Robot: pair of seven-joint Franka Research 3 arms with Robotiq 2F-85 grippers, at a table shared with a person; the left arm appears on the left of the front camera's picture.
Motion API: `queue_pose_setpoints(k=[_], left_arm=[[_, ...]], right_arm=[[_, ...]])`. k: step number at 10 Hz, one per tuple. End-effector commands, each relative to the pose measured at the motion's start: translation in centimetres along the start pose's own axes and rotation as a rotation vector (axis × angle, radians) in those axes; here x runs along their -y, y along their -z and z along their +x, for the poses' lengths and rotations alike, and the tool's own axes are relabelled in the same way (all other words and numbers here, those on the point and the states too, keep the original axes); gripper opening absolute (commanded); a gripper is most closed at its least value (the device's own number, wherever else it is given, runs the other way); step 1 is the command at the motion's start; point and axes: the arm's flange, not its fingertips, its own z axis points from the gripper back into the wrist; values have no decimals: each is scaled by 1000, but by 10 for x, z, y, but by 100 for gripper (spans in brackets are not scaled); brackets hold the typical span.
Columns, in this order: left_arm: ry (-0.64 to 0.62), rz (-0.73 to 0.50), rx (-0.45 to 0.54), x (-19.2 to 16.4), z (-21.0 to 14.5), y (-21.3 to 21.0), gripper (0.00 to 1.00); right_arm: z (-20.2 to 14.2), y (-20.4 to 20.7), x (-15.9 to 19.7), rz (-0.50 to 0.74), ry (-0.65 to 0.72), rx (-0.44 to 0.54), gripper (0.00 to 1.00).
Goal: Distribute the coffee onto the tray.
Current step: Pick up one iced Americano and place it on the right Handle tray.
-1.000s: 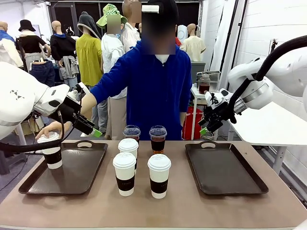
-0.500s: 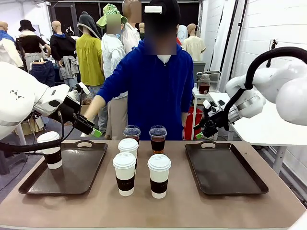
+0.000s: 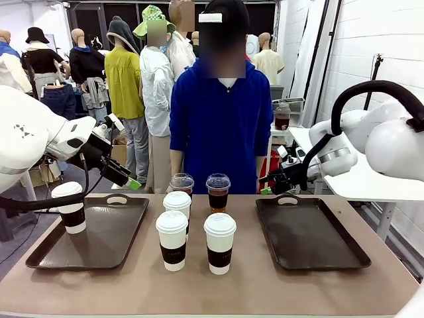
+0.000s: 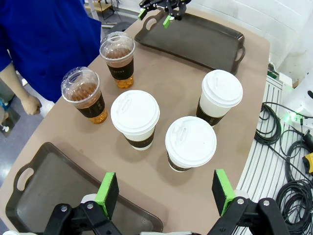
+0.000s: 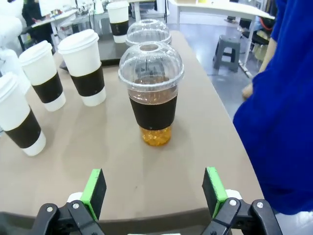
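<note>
- Table (image 3: 218, 291), front view: brown top, crowded room behind, person (image 3: 218, 126) in blue at far side. 2 dark trays: left tray (image 3: 99, 248), right tray (image 3: 318, 242). 4 paper cups (image 3: 171, 240): 1 on left tray, 3 mid-table. 2 dome cups (image 3: 218, 192) stand just behind those 3. Over left tray's far edge hangs left gripper (image 3: 132, 182); right gripper (image 3: 268, 187) sits by right tray's far-left corner.
- Left wrist view: left gripper jaws wide apart, empty, high above the 3 mid-table paper cups; dome cups beyond.
- Right wrist view: right gripper fingers spread, nothing held. Nearest dome cup (image 5: 151, 93) dead ahead, not touching; 2nd close behind it.
</note>
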Motion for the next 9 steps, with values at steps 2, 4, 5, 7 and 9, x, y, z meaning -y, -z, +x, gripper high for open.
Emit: queue_pose_setpoints(k=[2,4,5,7,9], left_arm=[[3,-18,14,-2,-1,1,100],[3,-18,14,-2,-1,1,100],[3,-18,14,-2,-1,1,100],[3,-18,14,-2,-1,1,100],[3,-18,14,-2,-1,1,100]], right_arm=[[-17,25,14,38,-3,113,100],[-25,41,17,79,-20,125,100],[-26,46,19,86,-24,124,100],[-28,49,23,70,8,121,100],[-30,47,13,80,3,104,100]])
